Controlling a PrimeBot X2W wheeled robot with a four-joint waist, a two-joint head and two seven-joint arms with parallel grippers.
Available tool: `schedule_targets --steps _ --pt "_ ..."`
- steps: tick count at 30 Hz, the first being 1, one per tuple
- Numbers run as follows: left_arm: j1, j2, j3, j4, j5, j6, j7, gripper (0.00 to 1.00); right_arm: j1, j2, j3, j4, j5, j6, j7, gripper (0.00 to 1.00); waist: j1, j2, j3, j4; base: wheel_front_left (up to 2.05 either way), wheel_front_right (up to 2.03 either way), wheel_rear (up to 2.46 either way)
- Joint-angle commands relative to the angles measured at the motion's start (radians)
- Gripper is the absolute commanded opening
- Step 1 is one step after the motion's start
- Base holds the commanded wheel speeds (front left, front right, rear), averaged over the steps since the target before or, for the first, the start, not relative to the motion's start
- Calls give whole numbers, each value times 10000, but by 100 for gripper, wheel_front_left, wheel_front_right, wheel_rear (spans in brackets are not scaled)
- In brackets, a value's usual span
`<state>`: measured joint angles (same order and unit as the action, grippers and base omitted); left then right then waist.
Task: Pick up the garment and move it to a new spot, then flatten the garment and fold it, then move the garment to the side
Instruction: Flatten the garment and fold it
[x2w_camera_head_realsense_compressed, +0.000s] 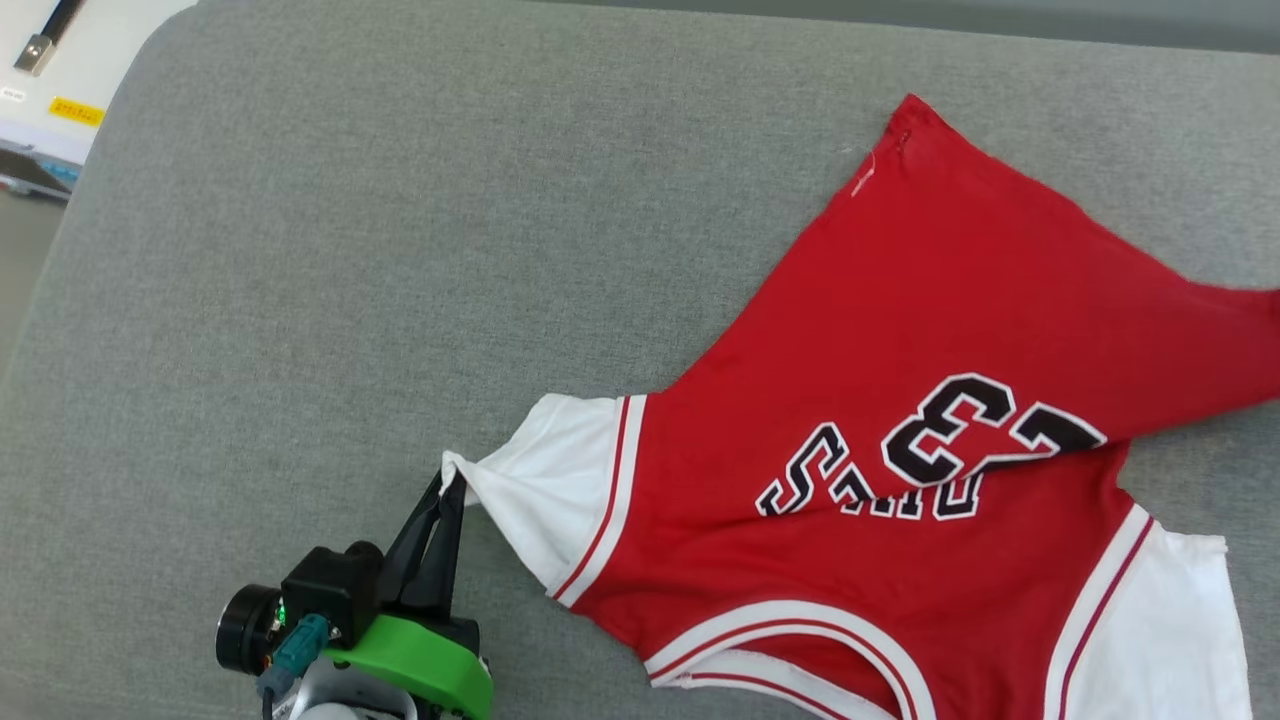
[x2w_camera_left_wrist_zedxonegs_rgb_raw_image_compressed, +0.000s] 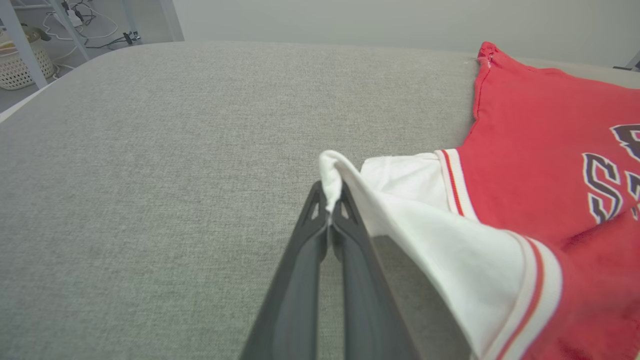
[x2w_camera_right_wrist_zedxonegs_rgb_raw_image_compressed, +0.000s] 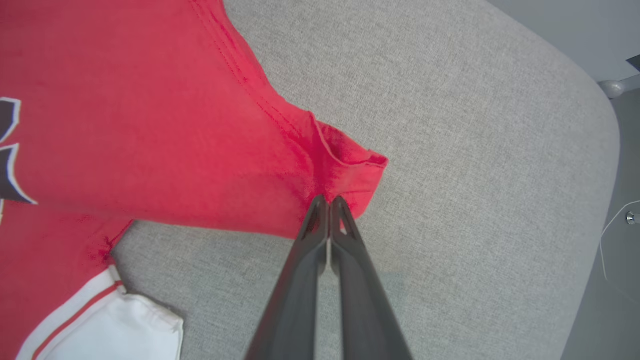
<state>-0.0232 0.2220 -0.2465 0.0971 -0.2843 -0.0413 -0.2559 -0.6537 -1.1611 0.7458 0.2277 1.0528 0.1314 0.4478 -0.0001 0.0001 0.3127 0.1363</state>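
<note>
Head view: the garment (x2w_camera_head_realsense_compressed: 880, 330) lies spread on a grey fabric surface (x2w_camera_head_realsense_compressed: 400, 250), towards the right side, with its black lettering facing up and its collar at the near edge. One white sleeve (x2w_camera_head_realsense_compressed: 545, 480) points to the robot's left and is drawn out into a peak. The left gripper (x2w_camera_head_realsense_compressed: 452, 487) has its two dark fingers (x2w_camera_head_realsense_compressed: 425, 560) clenched on the tip of that peak, just above its green wrist housing (x2w_camera_head_realsense_compressed: 420, 665).

In the left wrist view the left gripper (x2w_camera_left_wrist_zedxonegs_rgb_raw_image_compressed: 330, 205) shows the same hold. The fingers (x2w_camera_left_wrist_zedxonegs_rgb_raw_image_compressed: 300, 280) are pressed together only near their ends, and a small fold of white cloth stands up between and over the tips. From there the sleeve (x2w_camera_left_wrist_zedxonegs_rgb_raw_image_compressed: 450, 240) runs taut and lifted off the surface (x2w_camera_left_wrist_zedxonegs_rgb_raw_image_compressed: 150, 175), past its red-and-white striped trim, to the red body of the garment (x2w_camera_left_wrist_zedxonegs_rgb_raw_image_compressed: 525, 150).

In the right wrist view the right gripper (x2w_camera_right_wrist_zedxonegs_rgb_raw_image_compressed: 329, 200) is closed, fingers (x2w_camera_right_wrist_zedxonegs_rgb_raw_image_compressed: 300, 280) meeting at the tips with only a thin slit lower down. The tips pinch a red corner of the garment (x2w_camera_right_wrist_zedxonegs_rgb_raw_image_compressed: 125, 125) by its stitched hem, and the cloth gathers into creases there. That corner is held up off the surface, well in from its rounded edge. The other white sleeve (x2w_camera_right_wrist_zedxonegs_rgb_raw_image_compressed: 115, 330) rests flat at the lower left of this view.
</note>
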Motion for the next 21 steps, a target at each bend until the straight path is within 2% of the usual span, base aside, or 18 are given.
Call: schedule_targets --steps 1,6,10,15,21 --pt "148 52 39 50 -30 -85 -59 0 633 -188 -63 -105 253 -7 -295 0 1 -1 -634 -526 0 0 0" --pt "409 109 146 132 -45 -79 -59 0 2569 -596 -255 -385 964 -7 -1108 0 1 -1 -930 -789 0 0 0" --pt "591 148 169 271 -66 -101 -59 0 4052 -560 -416 -269 1480 -7 -1685 0 1 -1 -1192 -939 0 0 0" --pt "688 163 187 376 -103 -124 -59 0 5775 -237 -309 -311 1809 -7 -1926 0 1 -1 -1282 -1052 0 0 0" --pt "673 222 186 532 -124 -160 -59 0 6729 477 -300 -337 1672 -7 -1750 0 1 -1 -1351 -1139 0 0 0"
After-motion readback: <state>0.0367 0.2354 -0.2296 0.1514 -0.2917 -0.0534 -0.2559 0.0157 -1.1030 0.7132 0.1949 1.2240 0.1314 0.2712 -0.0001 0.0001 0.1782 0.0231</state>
